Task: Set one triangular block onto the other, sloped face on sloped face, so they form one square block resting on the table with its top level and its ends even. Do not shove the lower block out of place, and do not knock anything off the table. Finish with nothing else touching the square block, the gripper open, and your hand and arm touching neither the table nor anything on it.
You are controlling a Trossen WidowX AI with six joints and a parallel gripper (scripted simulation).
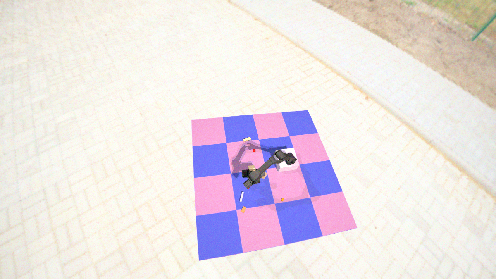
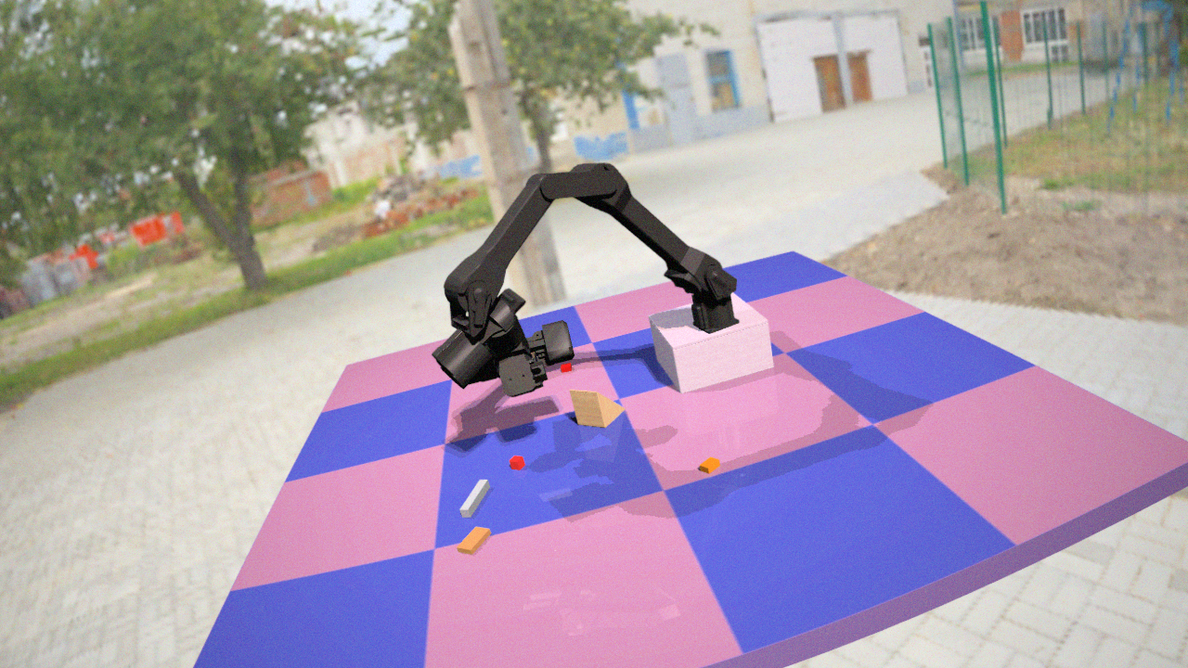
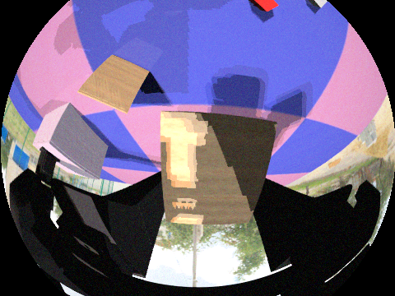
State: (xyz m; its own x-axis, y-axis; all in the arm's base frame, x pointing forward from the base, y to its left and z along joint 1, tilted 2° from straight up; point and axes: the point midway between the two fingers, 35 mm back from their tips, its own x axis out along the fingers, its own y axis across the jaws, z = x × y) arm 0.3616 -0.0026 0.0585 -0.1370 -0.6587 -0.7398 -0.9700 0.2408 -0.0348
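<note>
My gripper (image 2: pixel 541 360) (image 3: pixel 209 176) is shut on a wooden triangular block (image 1: pixel 251 167) (image 3: pixel 218 164), with a finger on either side of it. The block is off the table, and the hand hides it in the exterior view. Its face is partly sunlit and partly shaded in the wrist view. The other triangular block (image 2: pixel 591 408) (image 3: pixel 115 82) sits on the table, on the side of the held block towards the robot's base. It is mostly hidden under the arm in the top view. The two blocks are apart.
A red cube (image 2: pixel 516 462) (image 3: pixel 267 4), a white bar (image 1: pixel 241 196) (image 2: pixel 474 498) and an orange block (image 1: pixel 243 209) (image 2: pixel 473 540) lie nearby. Others are a second red cube (image 1: pixel 254 150) (image 2: pixel 565 367), a small orange block (image 1: pixel 282 199) (image 2: pixel 708 466), a cream bar (image 1: pixel 247 139) and the white base (image 2: pixel 722 357).
</note>
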